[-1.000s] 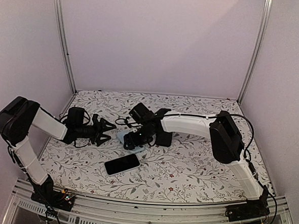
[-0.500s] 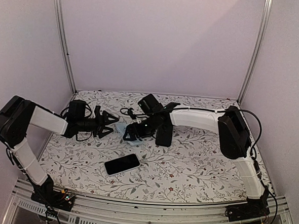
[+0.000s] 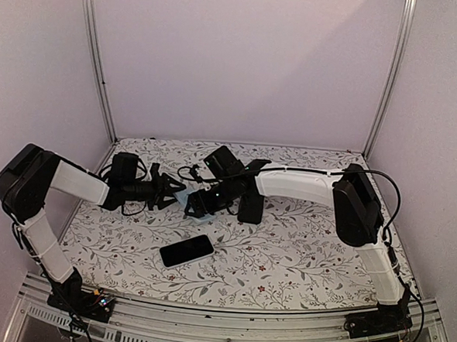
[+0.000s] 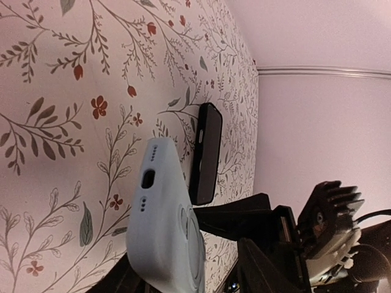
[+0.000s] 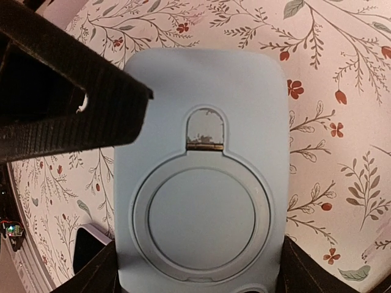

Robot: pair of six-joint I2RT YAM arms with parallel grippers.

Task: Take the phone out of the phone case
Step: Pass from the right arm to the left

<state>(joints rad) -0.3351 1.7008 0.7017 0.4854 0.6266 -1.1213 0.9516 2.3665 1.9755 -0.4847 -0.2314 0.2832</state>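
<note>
Here the light blue phone case (image 5: 201,171) hangs above the table between the two arms, left of centre and toward the far side. Its long axis runs roughly left to right. The end with the port hole and speaker holes faces the left arm, and the back, with its round ring stand, faces the right wrist camera. The right gripper (image 3: 195,204) clamps the case across its width, one finger on each long edge. The left gripper (image 3: 167,192) stands wide, its fingers straddling the case's left end, and one finger (image 5: 61,97) lies across a corner of the back. Whether that gripper presses the case cannot be told.

One black phone (image 3: 186,251) lies flat and screen up on the table, nearer than both grippers and well apart from the case. Its long axis slants from near left to far right.

The table (image 3: 301,253) is covered in white cloth printed with grey-green sprigs and small red flowers. Pale lilac walls (image 3: 243,63) close it in on three sides, metal posts (image 3: 96,54) stand at the far corners, and a metal rail (image 3: 227,314) runs along the near edge.

There is one case, two phones, two arms and two posts.
</note>
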